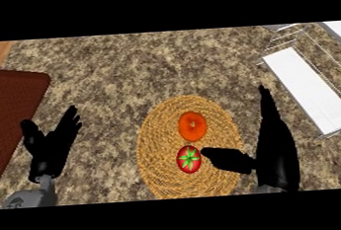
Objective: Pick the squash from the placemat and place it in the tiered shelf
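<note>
A round woven placemat lies on the speckled counter at the centre. On it sit an orange squash toward the back and a red tomato with a green stalk toward the front. My right hand stands open at the mat's right edge, fingers straight and pointing away, its thumb reaching left to just beside the tomato. The squash lies free, a little left of and beyond that hand. A white tiered shelf stands at the far right. My left hand rests open at the lower left, fingers up.
A dark brown board covers the counter's left side, with a dark object partly showing at its left edge. A strip of wooden surface shows at the top left corner.
</note>
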Controlling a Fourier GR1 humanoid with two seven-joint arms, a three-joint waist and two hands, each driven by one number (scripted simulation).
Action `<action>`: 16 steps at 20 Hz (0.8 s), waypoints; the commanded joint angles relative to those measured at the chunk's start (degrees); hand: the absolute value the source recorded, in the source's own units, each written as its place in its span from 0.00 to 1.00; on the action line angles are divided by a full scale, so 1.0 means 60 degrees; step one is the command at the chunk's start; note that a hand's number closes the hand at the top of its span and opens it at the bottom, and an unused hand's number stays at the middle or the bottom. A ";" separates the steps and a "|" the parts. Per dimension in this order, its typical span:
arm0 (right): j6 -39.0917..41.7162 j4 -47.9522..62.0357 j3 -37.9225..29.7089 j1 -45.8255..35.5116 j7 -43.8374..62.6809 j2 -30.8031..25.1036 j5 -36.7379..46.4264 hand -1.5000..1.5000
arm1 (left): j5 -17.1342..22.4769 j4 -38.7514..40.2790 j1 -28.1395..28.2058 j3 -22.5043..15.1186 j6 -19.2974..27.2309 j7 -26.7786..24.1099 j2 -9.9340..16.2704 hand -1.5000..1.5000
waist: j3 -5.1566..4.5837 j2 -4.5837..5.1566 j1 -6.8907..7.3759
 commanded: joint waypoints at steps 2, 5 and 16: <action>0.0579 0.1288 -0.0184 -0.1074 0.2529 0.0509 0.0038 0.00 | -0.0006 0.0264 0.0270 -0.0117 -0.0045 0.0145 -0.0152 0.50 | -0.0039 0.0066 0.0087; 0.1070 0.1919 -0.0285 -0.1623 0.2534 0.0519 -0.0382 0.00 | 0.0055 0.0714 0.0000 0.0009 -0.0196 0.0061 -0.0126 0.50 | -0.0052 0.0097 0.0047; 0.0695 0.3707 -0.0378 -0.1983 0.2536 0.0526 -0.0514 0.00 | -0.0029 0.0538 -0.0159 0.0134 -0.0089 0.0310 -0.0058 0.50 | -0.0038 0.0042 -0.0036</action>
